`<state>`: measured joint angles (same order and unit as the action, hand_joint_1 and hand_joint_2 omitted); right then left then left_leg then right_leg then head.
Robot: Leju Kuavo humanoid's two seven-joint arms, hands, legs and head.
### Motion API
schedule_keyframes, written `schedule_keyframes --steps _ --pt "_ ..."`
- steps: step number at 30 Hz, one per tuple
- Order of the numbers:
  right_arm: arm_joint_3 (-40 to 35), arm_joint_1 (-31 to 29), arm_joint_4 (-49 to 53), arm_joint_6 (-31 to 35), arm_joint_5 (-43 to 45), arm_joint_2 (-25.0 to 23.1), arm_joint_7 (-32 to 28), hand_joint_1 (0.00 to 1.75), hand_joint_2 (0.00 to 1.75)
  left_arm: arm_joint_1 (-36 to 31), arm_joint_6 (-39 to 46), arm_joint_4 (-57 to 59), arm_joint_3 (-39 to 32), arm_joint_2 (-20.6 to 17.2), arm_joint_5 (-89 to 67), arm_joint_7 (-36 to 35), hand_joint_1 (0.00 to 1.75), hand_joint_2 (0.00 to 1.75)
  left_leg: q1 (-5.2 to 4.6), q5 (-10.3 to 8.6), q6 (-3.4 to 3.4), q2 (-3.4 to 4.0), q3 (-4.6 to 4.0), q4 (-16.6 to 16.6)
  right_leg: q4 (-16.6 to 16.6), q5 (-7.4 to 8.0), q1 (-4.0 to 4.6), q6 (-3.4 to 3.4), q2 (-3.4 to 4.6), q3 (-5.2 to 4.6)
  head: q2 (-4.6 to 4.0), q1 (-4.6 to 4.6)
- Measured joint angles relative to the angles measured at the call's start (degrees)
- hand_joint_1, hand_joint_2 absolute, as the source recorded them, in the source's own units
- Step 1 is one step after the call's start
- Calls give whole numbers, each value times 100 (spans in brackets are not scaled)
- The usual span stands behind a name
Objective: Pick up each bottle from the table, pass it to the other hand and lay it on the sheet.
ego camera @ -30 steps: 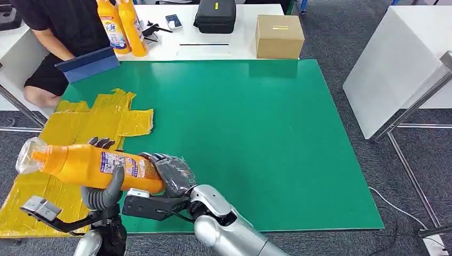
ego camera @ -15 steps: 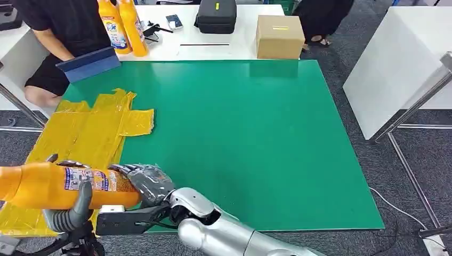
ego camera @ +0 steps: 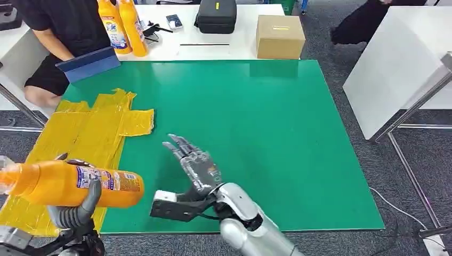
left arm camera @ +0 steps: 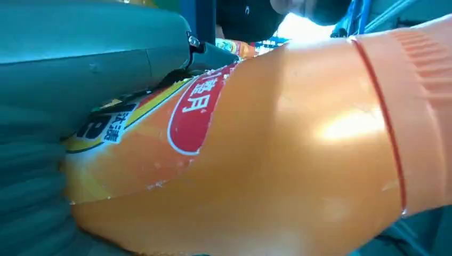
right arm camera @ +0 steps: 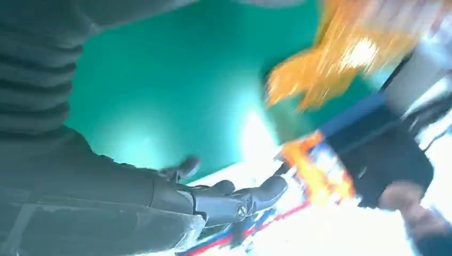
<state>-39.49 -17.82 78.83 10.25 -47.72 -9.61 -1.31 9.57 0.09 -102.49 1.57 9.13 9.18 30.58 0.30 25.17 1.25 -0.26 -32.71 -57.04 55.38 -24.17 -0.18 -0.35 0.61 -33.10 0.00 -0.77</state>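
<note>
My left hand grips an orange bottle lying sideways over the yellow sheet at the table's near left corner. The left wrist view shows the orange bottle up close, with its red label against my left hand. To the right of the bottle, my right hand hovers over the green table with fingers spread and nothing in them. My right hand appears in its own blurred wrist view as well. Two more orange bottles stand on the white table at the back left.
A person in black sits at the far left beside a blue tablet. On the white back table are a black case and a cardboard box. A white table stands at the right.
My right hand has let go of the bottle's base and drawn away to the right, fingers now spread. The left hand keeps the bottle over the sheet's near end.
</note>
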Motion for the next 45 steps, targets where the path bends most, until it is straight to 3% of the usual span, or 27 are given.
schedule_keyframes --steps 5,10,16,18,23,27,38,45 --pt "945 733 1208 -2 -399 377 -65 0 0 114 302 72 -9 -135 -890 172 175 175 0 2 1 0 -2 0 -2 -1 0 0 0 -2 0 0" --pt "1742 1556 2284 -63 -657 614 -199 0 0 -66 1583 210 -79 -339 -2941 197 175 175 2 3 0 0 -1 1 -3 -1 1 0 -1 -2 0 0" --pt "2251 1958 2904 -241 -550 782 -319 0 0 -742 2464 667 -87 -595 -4493 -234 175 175 3 -2 -2 6 10 1 -2 6 5 -7 5 -6 0 4" --pt "2410 2021 3015 -321 -419 835 -359 0 0 -1284 2969 1216 -17 -656 -5498 -562 175 175 3 -15 -1 -25 2 1 -1 5 9 -5 -33 1 0 -4" --pt "2674 2050 3035 -358 -122 959 -516 0 0 -2264 3818 2634 268 -785 -7000 -989 175 175 2 -20 -3 -5 7 0 0 22 5 -9 -22 6 0 2" --pt "2810 2081 3033 -393 2 1075 -640 0 0 -2809 3941 3763 494 -771 -8519 -1501 175 175 -5 -24 4 -2 4 -1 1 23 1 -8 -21 6 0 0" --pt "2919 2188 3033 -380 55 1228 -700 0 0 -3230 3958 4853 649 -706 -8927 -1736 175 175 -2 -19 5 4 -3 -1 0 22 2 -8 -7 -8 0 0" --pt "2919 2765 3039 -107 426 1682 -1200 0 0 -3269 3963 5324 654 -762 -9817 -2316 175 175 0 -19 5 5 -14 1 1 22 1 -8 -7 -8 0 0"
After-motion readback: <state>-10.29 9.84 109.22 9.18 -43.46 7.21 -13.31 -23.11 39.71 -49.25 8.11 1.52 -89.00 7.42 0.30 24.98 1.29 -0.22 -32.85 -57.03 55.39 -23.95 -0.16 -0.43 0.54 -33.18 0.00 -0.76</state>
